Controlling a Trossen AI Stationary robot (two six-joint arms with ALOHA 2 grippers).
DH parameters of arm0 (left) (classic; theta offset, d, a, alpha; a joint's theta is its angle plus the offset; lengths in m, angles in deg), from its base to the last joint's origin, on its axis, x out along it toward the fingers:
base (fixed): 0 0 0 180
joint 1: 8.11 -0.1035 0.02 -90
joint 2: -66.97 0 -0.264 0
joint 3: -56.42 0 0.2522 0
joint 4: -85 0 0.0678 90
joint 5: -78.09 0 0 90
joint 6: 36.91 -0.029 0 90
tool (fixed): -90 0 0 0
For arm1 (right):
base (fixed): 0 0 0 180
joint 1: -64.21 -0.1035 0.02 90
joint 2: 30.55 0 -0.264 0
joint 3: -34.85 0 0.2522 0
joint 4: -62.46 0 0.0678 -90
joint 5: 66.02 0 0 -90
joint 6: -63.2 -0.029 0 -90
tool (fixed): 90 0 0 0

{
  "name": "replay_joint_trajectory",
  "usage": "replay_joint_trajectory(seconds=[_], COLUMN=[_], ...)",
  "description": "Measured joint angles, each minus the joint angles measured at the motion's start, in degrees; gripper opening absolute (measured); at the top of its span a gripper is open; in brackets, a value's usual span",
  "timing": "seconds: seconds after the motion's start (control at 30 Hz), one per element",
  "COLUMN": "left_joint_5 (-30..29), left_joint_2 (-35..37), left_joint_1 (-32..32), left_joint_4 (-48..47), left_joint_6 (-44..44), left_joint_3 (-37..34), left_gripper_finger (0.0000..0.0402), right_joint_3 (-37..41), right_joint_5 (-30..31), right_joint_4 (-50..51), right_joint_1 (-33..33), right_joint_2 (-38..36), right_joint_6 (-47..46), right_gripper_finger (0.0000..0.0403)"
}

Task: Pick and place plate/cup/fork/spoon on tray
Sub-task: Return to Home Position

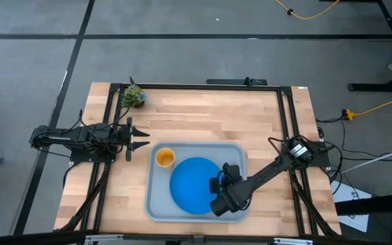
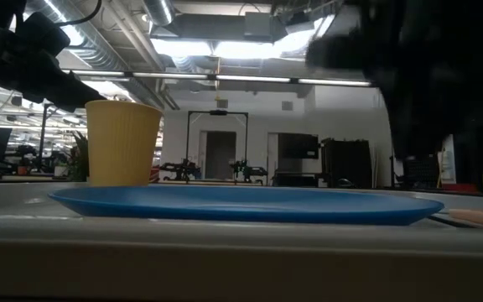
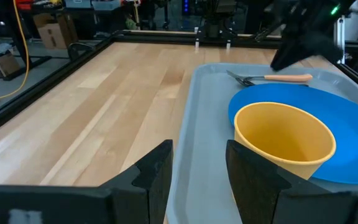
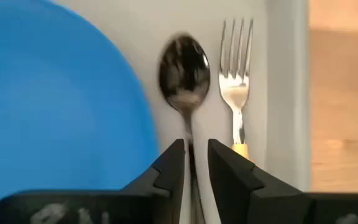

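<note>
The grey-blue tray [image 1: 156,197] holds the blue plate [image 1: 192,185] and, at its far left corner, the upright orange-yellow cup [image 1: 165,158]. The dark spoon [image 4: 184,74] and the tan-handled fork [image 4: 236,84] lie side by side in the tray between the plate and the tray's right rim, heads toward the far edge. My right gripper [image 4: 196,163] points down over the spoon's handle, its fingers a narrow gap apart on either side of the handle. My left gripper [image 3: 199,168] is open and empty, left of the tray.
A small potted plant [image 1: 133,96] stands at the table's far left. Bare wooden tabletop [image 1: 209,116] lies beyond the tray. A black frame [image 1: 286,122] runs along the table's edges.
</note>
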Motion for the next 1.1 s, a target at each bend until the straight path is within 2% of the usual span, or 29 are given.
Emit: replay_joint_trajectory(seconds=[0.13,0.2,0.33,0.4,0.5,0.57,0.7,0.83,0.93,1.1], left_joint_5=[0.0,0.0,0.0,0.0,0.0,0.0,0.0,0.0,0.0,0.0], left_joint_2=[0.0,0.0,0.0,0.0,0.0,0.0,0.0,0.0,0.0,0.0], left_joint_1=[0.0,0.0,0.0,0.0,0.0,0.0,0.0,0.0,0.0,0.0], left_joint_4=[0.0,0.0,0.0,0.0,0.0,0.0,0.0,0.0,0.0,0.0], left_joint_6=[0.0,0.0,0.0,0.0,0.0,0.0,0.0,0.0,0.0,0.0], left_joint_3=[0.0,0.0,0.0,0.0,0.0,0.0,0.0,0.0,0.0,0.0], left_gripper_finger=[0.0143,0.0143,0.0143,0.0143,0.0143,0.0143,0.0143,0.0143,0.0143,0.0143], right_joint_3=[-7.0,-11.1,-17.3,-18.5,-18.5,-18.5,-18.5,-18.5,-18.5,-18.5], right_joint_5=[5.2,7.9,5.6,9.7,19.0,21.6,17.8,13.1,12.7,10.7], right_joint_4=[4.4,2.3,-2.0,-5.3,-12.3,-18.6,-31.9,-39.0,-39.2,-36.3], right_joint_1=[-0.8,-1.3,-1.5,-2.1,-2.9,-3.0,-2.7,-2.5,-2.2,-0.5], right_joint_2=[0.0,0.0,0.0,-0.1,-0.1,-0.1,0.4,0.6,0.6,0.7], right_joint_6=[0.3,0.7,6.4,9.6,27.4,40.2,66.1,87.8,98.7,105.2], right_gripper_finger=[0.0075,0.0075,0.0075,0.0075,0.0074,0.0074,0.0074,0.0074,0.0074,0.0074])
